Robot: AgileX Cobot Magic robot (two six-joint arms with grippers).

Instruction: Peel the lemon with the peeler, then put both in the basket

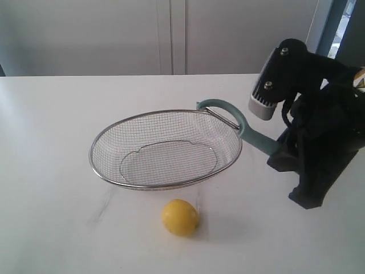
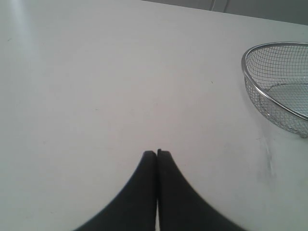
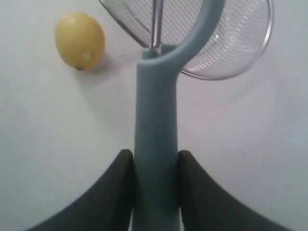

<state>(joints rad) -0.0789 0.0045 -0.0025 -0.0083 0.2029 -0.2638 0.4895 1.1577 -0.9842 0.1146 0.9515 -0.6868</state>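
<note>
Gripping the peeler [image 3: 155, 110] by its handle end, right gripper [image 3: 155, 156] leaves the blade head free, presumably for the unpeeled lemon [image 1: 179, 217] beside the basket [image 1: 114, 137]; left gripper [image 2: 157, 153] closed, empty.

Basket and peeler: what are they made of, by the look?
Basket: metal, likely steel. It is fine, silver, see-through mesh with a thicker shiny rim that catches highlights.
Peeler: the pale teal body looks like moulded plastic, with a smooth matte surface, one uniform colour and rounded edges. The thin bright strip across its head looks metallic and is probably the blade.
</note>
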